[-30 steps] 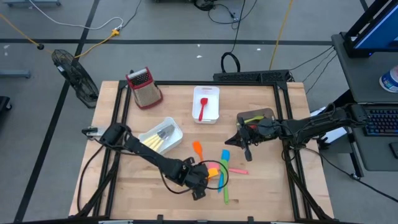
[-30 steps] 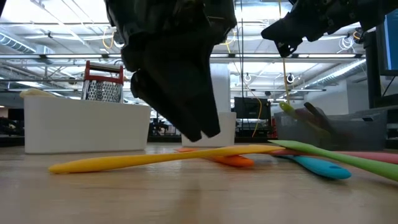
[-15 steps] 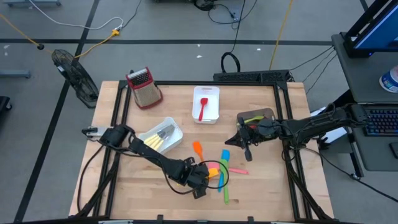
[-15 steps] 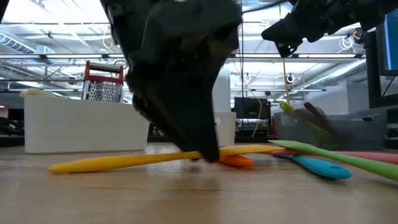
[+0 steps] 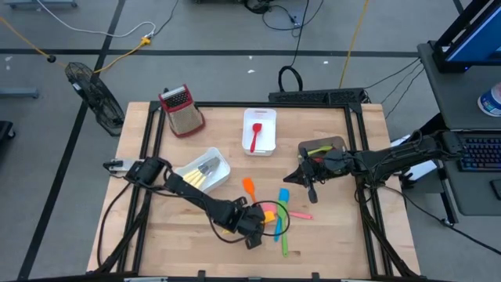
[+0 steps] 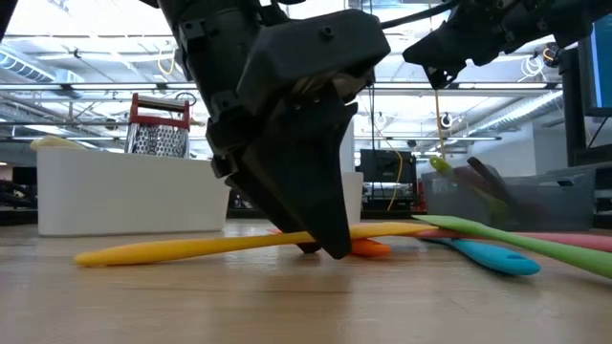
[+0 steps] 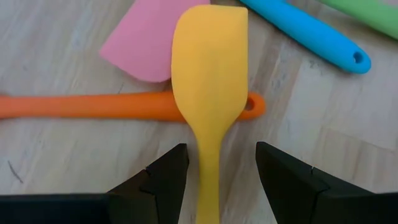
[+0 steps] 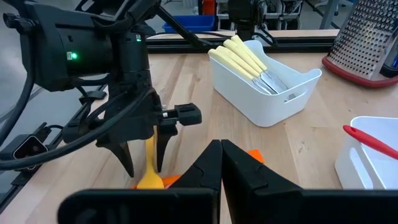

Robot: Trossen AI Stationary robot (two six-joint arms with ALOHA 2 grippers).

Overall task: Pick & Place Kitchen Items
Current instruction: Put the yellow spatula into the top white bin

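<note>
Left gripper is down at the table with jaws spread, one finger on each side of the yellow spatula handle and not yet closed on it; the spatula blade lies ahead of the fingertips, crossing over the orange utensil, with the pink spatula and blue utensil beyond. Right gripper hangs above the table with jaws pressed together, holding nothing. No legible writing or brand marks.

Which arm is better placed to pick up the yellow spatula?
Left. The left gripper has its open jaws astride the yellow spatula handle; the right gripper hangs shut, farther off.
</note>
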